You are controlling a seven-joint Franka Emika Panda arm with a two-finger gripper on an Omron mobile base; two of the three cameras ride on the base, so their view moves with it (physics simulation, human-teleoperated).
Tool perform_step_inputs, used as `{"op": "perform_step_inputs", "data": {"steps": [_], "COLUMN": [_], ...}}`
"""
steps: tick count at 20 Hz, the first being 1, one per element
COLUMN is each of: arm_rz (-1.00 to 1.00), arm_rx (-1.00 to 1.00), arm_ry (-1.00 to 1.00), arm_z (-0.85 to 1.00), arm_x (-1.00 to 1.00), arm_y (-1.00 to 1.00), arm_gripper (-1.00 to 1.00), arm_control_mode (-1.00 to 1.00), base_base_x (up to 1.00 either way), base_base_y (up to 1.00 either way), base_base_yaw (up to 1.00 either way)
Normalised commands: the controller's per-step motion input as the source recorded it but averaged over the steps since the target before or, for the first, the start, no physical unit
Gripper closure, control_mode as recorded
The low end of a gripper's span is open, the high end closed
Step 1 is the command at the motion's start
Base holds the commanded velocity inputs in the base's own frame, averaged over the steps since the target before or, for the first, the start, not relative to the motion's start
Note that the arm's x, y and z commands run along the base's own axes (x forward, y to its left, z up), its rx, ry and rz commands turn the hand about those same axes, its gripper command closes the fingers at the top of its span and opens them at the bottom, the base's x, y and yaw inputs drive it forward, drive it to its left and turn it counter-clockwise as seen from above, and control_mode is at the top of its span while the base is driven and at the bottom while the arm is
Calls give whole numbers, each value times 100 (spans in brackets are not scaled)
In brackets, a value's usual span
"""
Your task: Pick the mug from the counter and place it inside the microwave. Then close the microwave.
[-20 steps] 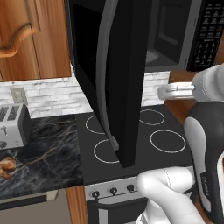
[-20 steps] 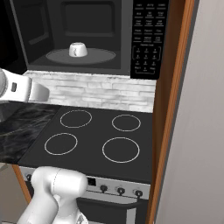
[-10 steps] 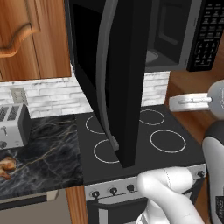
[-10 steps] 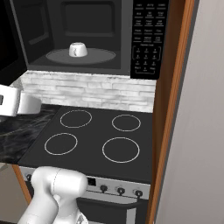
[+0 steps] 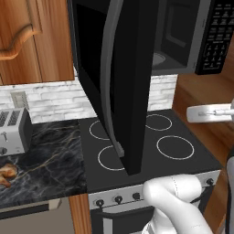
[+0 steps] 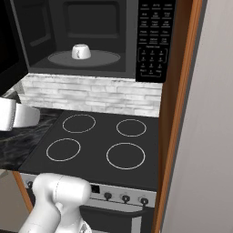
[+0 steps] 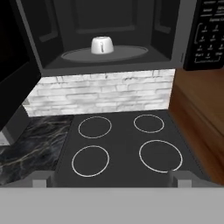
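Hand view, mug: the white mug [image 7: 102, 45] sits upside down on the round turntable [image 7: 105, 54] inside the microwave [image 7: 105, 33], near the turntable's middle.
Right base view, mug: the same mug [image 6: 81, 51] rests on the plate in the microwave's open cavity, left of the keypad [image 6: 150, 41].
Door: the microwave door [image 5: 123, 82] stands swung wide open, its edge and long grey handle [image 5: 109, 77] facing the left base camera, hanging out over the stovetop [image 5: 146, 146] below the microwave.
Fingers: the two grey fingertips [image 7: 40, 180] show at the bottom of the hand view, spread wide apart with nothing between them.
Gripper: the gripper [image 7: 111, 180] is released and empty.
Mug to fingers: the mug lies well beyond and above the fingertips, across the stovetop from them, roughly centred between the two tips.
Counter: the black marble counter [image 5: 41, 160] lies below and left of the microwave, with a silver toaster [image 5: 14, 131] and a brown pastry [image 5: 6, 173] on it.
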Motion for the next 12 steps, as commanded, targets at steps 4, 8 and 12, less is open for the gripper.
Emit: {"op": "perform_step_inputs", "data": {"steps": [4, 8, 12], "arm_rz": [0, 0, -1], "arm_rx": [0, 0, -11], "arm_ry": [-7, -7, -24], "arm_z": [0, 0, 0], "arm_x": [-13, -7, -25], "arm_y": [-1, 0, 27], "arm_gripper": [-100, -100, -100], "arm_control_mode": [-100, -100, -100], "base_base_x": [0, 0, 0], "base_base_y": [0, 0, 0], "base_base_yaw": [0, 0, 0]}}
